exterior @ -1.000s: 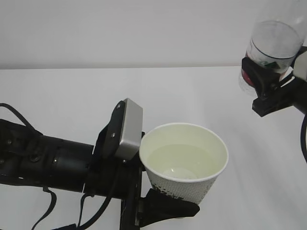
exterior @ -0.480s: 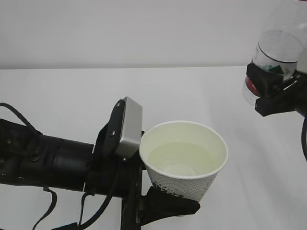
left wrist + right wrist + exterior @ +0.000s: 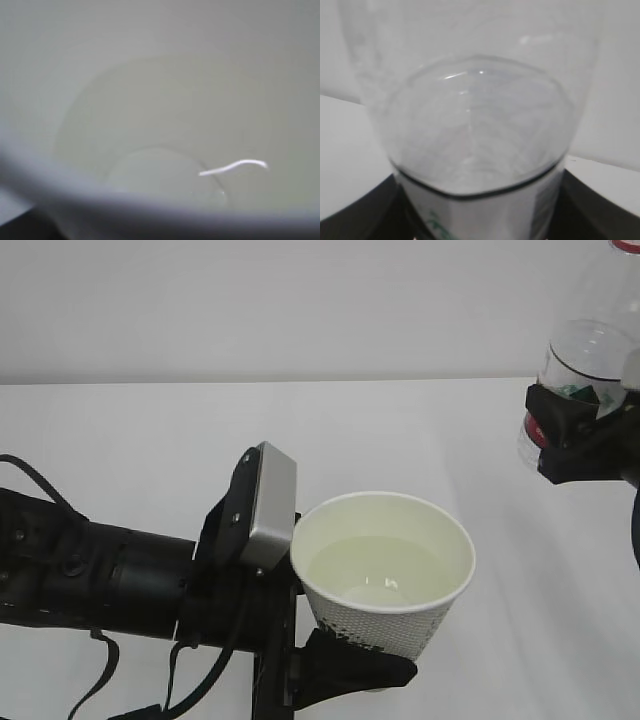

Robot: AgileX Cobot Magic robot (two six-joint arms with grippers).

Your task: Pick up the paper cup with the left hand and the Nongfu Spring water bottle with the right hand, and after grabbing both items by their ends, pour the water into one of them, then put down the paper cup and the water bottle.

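While the paper cup, part-filled with water, sits clamped in the left hand low at centre, the right hand grips the Nongfu Spring water bottle raised at right, its label unreadable.

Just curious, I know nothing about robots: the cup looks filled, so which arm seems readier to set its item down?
Probably the left: its pincer holds the paper cup low.

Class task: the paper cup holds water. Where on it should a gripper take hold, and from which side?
Grip the paper cup low on its tapered wall, coming in level from the side, as the left gripper does. Its open mouth faces up and water lies inside, so a top or tilted approach would likely spill.
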